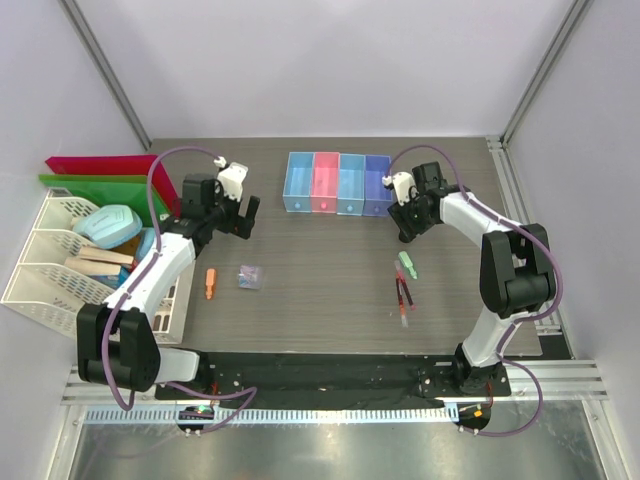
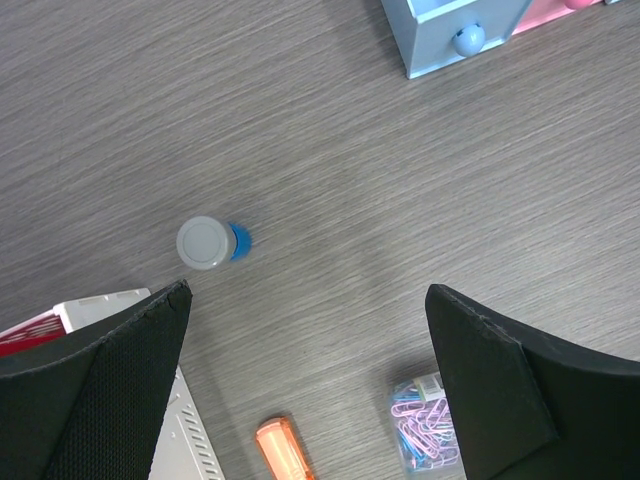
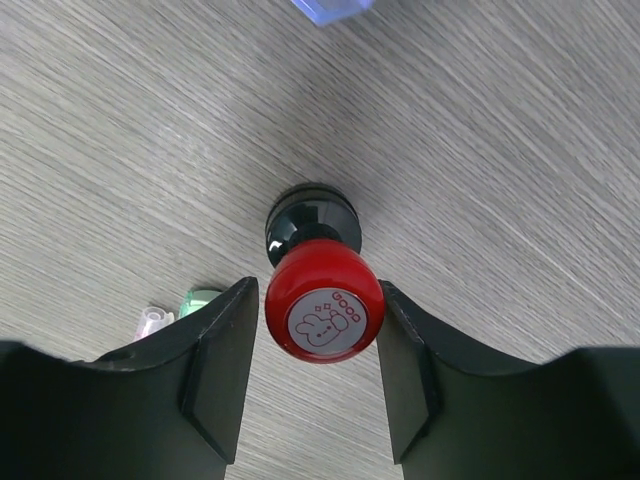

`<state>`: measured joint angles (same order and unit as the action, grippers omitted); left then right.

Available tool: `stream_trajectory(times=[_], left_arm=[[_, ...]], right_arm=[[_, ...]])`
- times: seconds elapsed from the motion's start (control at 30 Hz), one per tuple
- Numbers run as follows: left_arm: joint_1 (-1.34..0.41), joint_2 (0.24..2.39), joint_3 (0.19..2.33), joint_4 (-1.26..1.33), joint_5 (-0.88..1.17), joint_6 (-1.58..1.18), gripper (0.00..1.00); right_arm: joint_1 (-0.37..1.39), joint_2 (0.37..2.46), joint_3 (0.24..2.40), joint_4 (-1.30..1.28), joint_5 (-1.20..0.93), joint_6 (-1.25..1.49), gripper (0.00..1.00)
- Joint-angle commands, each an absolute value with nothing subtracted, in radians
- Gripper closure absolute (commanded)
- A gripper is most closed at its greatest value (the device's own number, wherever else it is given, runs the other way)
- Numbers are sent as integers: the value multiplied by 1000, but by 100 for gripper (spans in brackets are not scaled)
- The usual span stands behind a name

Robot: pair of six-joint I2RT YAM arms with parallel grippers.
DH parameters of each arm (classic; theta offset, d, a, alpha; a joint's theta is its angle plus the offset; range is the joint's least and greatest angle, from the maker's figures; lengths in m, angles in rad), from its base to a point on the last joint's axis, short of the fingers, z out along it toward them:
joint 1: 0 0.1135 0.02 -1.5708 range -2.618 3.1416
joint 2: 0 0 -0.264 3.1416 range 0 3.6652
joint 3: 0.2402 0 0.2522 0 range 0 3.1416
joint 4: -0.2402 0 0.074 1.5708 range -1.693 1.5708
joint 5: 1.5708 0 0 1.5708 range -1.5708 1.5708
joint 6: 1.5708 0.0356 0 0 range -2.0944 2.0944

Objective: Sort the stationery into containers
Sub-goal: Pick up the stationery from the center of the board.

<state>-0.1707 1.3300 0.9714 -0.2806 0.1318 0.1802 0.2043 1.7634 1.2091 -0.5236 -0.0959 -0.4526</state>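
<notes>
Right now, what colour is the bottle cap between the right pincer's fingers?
Red cap, pale top with rabbit drawing; best in right wrist view.

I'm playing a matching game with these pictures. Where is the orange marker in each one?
Top external: the orange marker lies left of centre, just left of the paper-clip packet.
Left wrist: the orange marker pokes in at the bottom edge, cut off by the frame.
Right wrist: not in it.
Shared landmark: the paper-clip packet, to the marker's right in both views that show it.
</notes>
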Motion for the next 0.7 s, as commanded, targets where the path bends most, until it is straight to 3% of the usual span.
stream_trajectory(times=[0.0,0.2,0.47,0.67], left_arm=[[-172,1321,960,-244,143,178,0],[-172,1310,948,-245,138,184,0],[-172,1312,937,-245,149,181,0],[-172,1310,923,-245,153,193,0]], right_arm=[[198,1744,1255,-500,-140,-446,45],[196,1744,1267,-499,-143,-440,55],[198,1727,1266,-503,-110,-433,88],[198,1611,1357,-616,-163,-430,91]])
